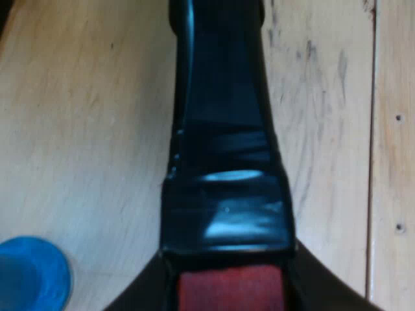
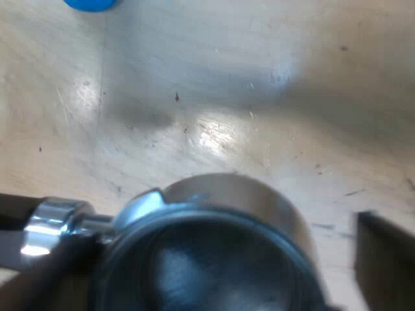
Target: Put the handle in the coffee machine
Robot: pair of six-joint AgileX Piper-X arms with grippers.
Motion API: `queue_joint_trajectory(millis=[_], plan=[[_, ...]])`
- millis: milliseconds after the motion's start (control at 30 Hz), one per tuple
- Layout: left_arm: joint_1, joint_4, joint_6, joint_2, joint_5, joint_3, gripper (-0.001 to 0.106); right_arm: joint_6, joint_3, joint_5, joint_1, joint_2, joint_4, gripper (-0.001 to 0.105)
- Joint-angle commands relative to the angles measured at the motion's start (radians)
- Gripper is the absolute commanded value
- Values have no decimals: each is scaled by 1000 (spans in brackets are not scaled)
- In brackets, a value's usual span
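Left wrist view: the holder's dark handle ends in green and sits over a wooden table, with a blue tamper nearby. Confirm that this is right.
One detail is wrong. The handle ends in red, not green, as the left wrist view shows. The rest stands: it sits over the wooden table, with the blue tamper nearby.

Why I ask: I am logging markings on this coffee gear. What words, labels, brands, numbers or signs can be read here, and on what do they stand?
None can be read.
The dark handle and its red end carry no text.
The metal holder is bare.
The blue tamper has no label.
The wooden table has only scuffs and seams, no writing.
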Motion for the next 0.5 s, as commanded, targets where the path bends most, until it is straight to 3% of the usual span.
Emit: queue_joint_trajectory(millis=[33,367,500], plan=[[1,-50,2,-18,83,-11,0,-24,-11,26,0,-7,-1,105],[70,-38,2,-18,83,-11,0,-56,-107,186,0,-7,-1,105],[107,-8,2,-18,83,-11,0,-117,-183,206,0,-7,-1,105]])
